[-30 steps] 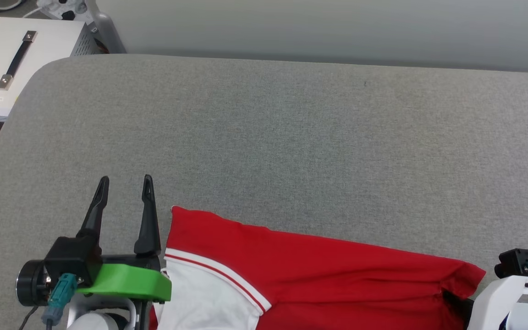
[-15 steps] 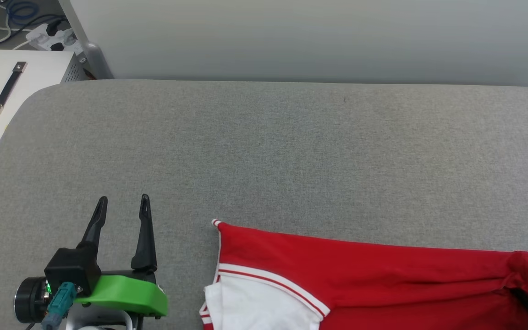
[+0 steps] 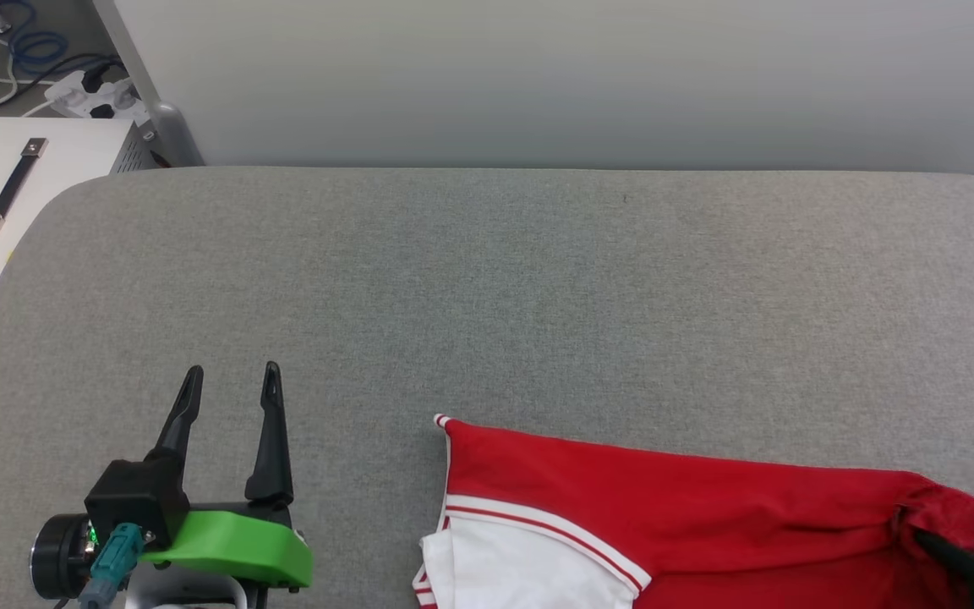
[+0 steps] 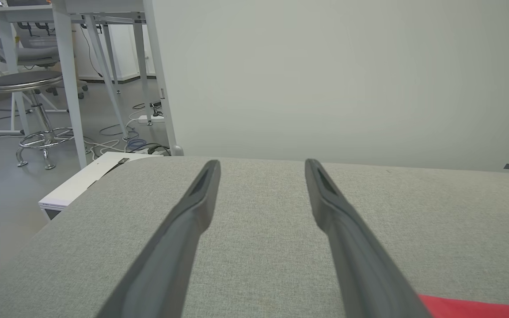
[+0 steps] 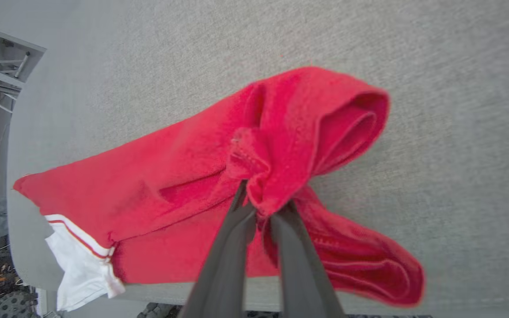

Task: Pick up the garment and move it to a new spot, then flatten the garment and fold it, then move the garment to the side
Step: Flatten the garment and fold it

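Our right gripper (image 5: 261, 207) pinches a bunched red fold of the garment (image 3: 690, 507), which lies along the near edge of the grey table (image 3: 487, 279). Our left gripper (image 3: 232, 370) is spread, apart from the shirt's left end. The head view's bottom edge cuts off the shirt's lower part.

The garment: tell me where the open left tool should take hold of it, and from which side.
On the garment, I'd take the far-left corner, coming in from its left over the bare grey surface. That corner lies flat and free, nearest the left tool; the right tool pinches the opposite bunched end.
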You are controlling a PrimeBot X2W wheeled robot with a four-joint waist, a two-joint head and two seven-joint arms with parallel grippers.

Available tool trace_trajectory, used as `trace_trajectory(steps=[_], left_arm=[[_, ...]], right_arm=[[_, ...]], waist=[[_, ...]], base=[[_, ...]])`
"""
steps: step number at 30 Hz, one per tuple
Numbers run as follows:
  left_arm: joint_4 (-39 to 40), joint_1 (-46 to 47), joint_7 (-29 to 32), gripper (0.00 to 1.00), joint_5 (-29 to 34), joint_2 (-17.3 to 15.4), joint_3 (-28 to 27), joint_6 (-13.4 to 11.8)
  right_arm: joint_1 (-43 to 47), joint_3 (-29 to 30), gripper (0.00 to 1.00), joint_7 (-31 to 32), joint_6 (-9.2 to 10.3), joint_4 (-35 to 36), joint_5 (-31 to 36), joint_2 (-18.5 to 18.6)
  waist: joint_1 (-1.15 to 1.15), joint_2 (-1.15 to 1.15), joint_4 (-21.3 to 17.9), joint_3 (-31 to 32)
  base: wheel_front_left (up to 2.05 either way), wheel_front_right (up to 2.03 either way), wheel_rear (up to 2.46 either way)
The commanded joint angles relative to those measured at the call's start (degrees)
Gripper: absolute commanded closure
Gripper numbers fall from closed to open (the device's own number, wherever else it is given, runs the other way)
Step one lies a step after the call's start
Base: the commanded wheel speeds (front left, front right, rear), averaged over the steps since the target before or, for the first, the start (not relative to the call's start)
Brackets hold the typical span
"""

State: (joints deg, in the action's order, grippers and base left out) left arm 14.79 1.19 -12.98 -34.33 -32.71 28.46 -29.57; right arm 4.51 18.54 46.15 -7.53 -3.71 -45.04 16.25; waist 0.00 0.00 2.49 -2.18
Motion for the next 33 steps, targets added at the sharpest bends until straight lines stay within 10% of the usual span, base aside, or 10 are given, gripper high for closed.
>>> trace_trajectory(steps=[1,13,33], left_arm=[[-0.1,-0.7,0.1,0.0,-0.1,-0.2,0.0,-0.3],[0.5,0.1,1.2,0.0,0.1,-0.8,0.4,-0.4],[-0.4,5.4,0.1,0.0,1.4,2.5,1.6,0.6]], right_arm=[[-0.7,-0.2,1.0,1.6,0.04,0.8,-3.1,-1.8],[-1.6,-4.2,1.0,8.5,0.04,3.8,-20.7,-12.3],[-7.3,-31.2,1.0,-1.6,0.04,1.3,-33.4,-13.4]], waist=[[0.0,0.0,0.3,0.2],[0.0,0.0,2.5,-0.6],[0.0,0.0,7.7,-9.7]], base=[[0.0,0.0,0.0],[0.0,0.0,0.0],[0.0,0.0,0.0]])
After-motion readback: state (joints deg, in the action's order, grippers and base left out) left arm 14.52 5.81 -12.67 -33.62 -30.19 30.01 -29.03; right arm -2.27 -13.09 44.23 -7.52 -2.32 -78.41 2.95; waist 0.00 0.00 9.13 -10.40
